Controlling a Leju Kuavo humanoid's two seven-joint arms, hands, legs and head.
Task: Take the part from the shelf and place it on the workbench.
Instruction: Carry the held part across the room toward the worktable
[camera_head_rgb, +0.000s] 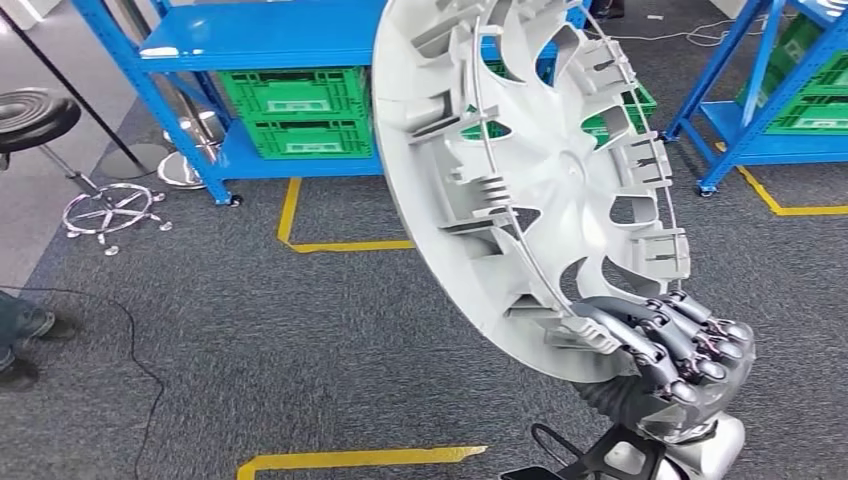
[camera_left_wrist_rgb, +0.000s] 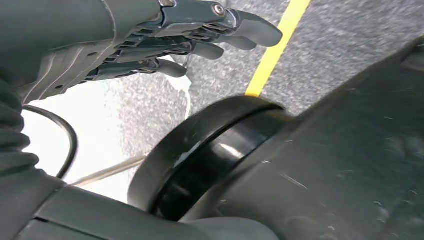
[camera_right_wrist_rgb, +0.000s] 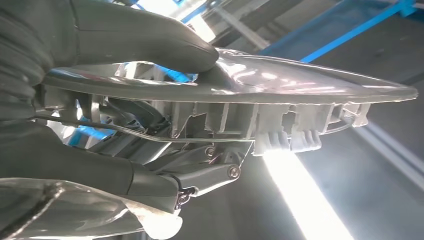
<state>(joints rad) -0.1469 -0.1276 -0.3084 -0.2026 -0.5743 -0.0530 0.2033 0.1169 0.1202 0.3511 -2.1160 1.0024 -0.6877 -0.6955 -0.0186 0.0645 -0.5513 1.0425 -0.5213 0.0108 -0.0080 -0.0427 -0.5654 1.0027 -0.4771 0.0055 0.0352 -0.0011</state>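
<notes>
**Part held by one rim, workbench unseen**

To your left stood a stool (camera_head_rgb: 35, 118) and a blue shelf (camera_head_rgb: 265, 35) with green crates (camera_head_rgb: 295, 110) in it. Your left hand (camera_left_wrist_rgb: 165, 37) hung over the carpet, fingers apart, holding nothing. Further right, your right hand (camera_head_rgb: 675, 350) gripped the part (camera_head_rgb: 520, 180), a grey wheel cover, by its lower rim, thumb (camera_right_wrist_rgb: 150, 37) pressed on the smooth face. Held at one edge and tilted, it could have swung or slipped during a turn.
</notes>
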